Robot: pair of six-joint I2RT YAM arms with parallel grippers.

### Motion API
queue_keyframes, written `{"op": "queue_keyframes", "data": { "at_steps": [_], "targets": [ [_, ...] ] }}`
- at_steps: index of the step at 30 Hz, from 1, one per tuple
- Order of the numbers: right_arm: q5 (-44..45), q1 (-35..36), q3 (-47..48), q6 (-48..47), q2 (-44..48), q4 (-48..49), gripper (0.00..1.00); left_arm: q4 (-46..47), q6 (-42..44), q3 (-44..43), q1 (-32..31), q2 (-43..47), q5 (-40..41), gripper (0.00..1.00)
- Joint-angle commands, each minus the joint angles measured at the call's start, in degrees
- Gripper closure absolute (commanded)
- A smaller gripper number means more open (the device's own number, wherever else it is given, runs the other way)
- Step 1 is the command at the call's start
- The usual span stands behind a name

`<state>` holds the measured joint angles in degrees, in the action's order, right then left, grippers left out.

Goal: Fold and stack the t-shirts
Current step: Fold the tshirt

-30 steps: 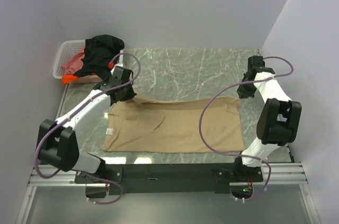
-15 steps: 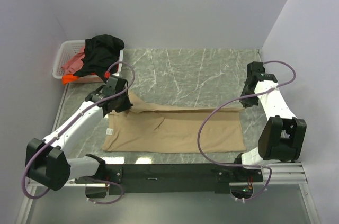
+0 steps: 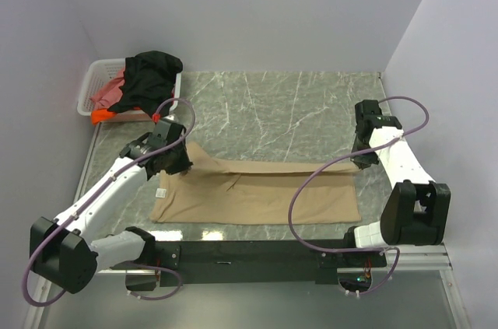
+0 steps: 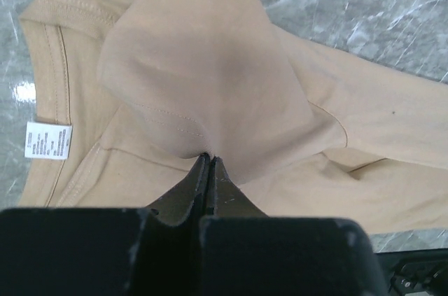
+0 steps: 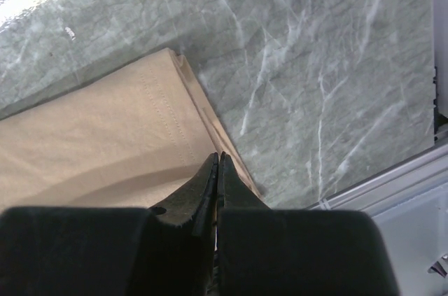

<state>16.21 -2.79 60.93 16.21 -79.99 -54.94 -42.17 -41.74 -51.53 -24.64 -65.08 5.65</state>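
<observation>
A tan t-shirt (image 3: pixel 257 193) lies lengthwise across the marble table, its far half lifted and drawn over the near half. My left gripper (image 3: pixel 183 166) is shut on a bunched fold of it near the collar; in the left wrist view the cloth (image 4: pixel 203 65) hangs in a peak from the closed tips (image 4: pixel 208 158), beside the white tag (image 4: pixel 49 140). At the shirt's hem corner my right gripper (image 3: pixel 359 156) is shut on the cloth (image 5: pixel 91 135), tips (image 5: pixel 218 157) pressed together. A black t-shirt (image 3: pixel 152 76), a pink-red one (image 3: pixel 109 94) and an orange one (image 3: pixel 101 116) sit heaped in the basket.
The white lattice basket (image 3: pixel 92 80) stands at the far left corner against the wall. White walls close the table on three sides. A black base rail (image 3: pixel 249 253) runs along the near edge, and a metal rail (image 5: pixel 392 177) borders the table by the right gripper.
Both grippers have moved toward the near edge, pulling the tan shirt's far edge with them. The shirt now looks narrower front to back.
</observation>
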Motion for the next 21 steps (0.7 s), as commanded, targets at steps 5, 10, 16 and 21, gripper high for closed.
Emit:
{"op": "queue_keyframes", "data": {
  "at_steps": [5, 10, 16, 21],
  "targets": [
    [6.5, 2.3, 0.9, -0.3, -0.3, -1.0, 1.00, -4.3, -1.8, 1.3, -1.2, 1.8, -1.5, 0.96],
    [11.3, 4.9, 1.4, 1.2, 0.1, -1.8, 0.93, -9.1, -2.1, -0.1, -1.4, 2.7, -1.4, 0.66],
    [15.1, 7.4, 2.7, 3.4, 0.4, -4.4, 0.50, -14.5, -2.4, -4.5, -1.4, 4.3, -0.9, 0.26],
    [15.5, 7.5, 3.8, 3.7, 0.4, -5.4, 0.43, -12.5, -1.8, -7.4, -1.4, 2.2, -1.1, 0.18]
  ]
}}
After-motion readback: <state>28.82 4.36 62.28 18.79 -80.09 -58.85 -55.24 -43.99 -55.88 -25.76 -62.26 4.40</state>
